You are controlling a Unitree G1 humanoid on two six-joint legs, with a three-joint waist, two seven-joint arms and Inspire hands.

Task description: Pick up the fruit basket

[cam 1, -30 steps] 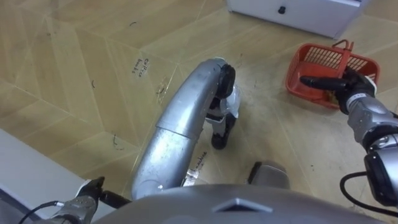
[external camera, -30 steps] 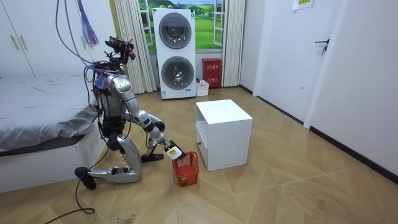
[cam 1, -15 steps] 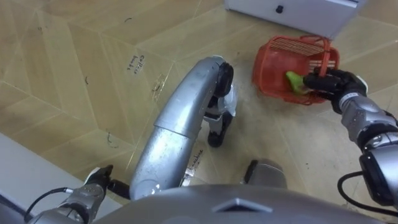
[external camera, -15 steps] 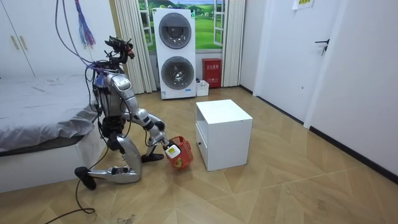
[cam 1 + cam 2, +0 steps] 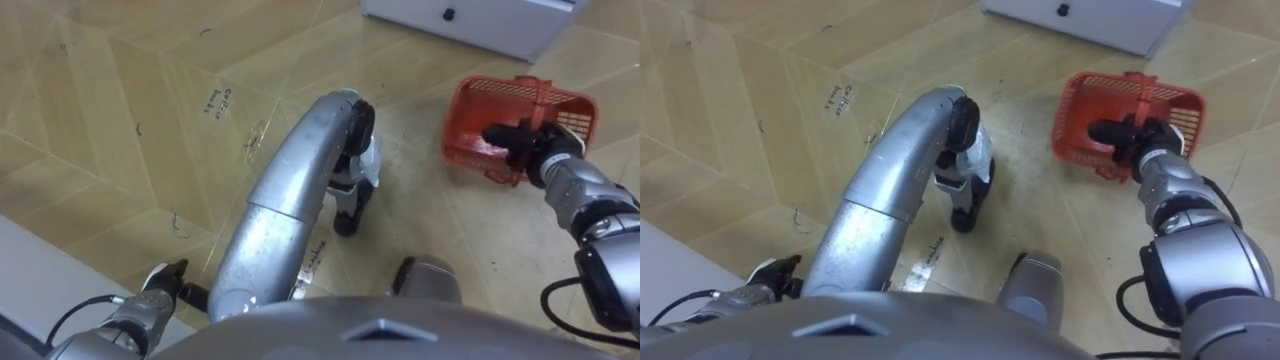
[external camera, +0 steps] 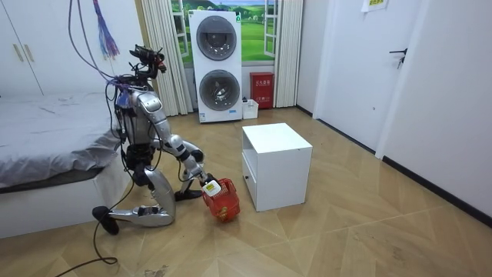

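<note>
On the wooden floor (image 5: 120, 120), just before the front of the white cabinet (image 5: 480, 22), the red fruit basket (image 5: 478, 100) is tipped over towards the robot, so its mesh wall and open top face the head camera. Its thin red handle (image 5: 537, 92) runs across the open top from the far rim to the near rim. The right hand (image 5: 522, 142) reaches out to it from the right edge of the eye views, and it is at the handle, over the basket's opening, with a dark finger sticking out straight to the left. Whether the basket rests on the floor or hangs just clear of it cannot be told.

From the room view, the robot kneels low on the floor beside the bed (image 6: 54, 146), with its right arm stretched down and forward to the basket (image 6: 223, 200), which lies between the robot's knee and the cabinet (image 6: 275, 165), close to the cabinet's lower front corner. The left hand (image 5: 152, 292) shows at the lower left corner of the eye views, near the bed's edge; whether its fingers are apart or together cannot be told.
</note>
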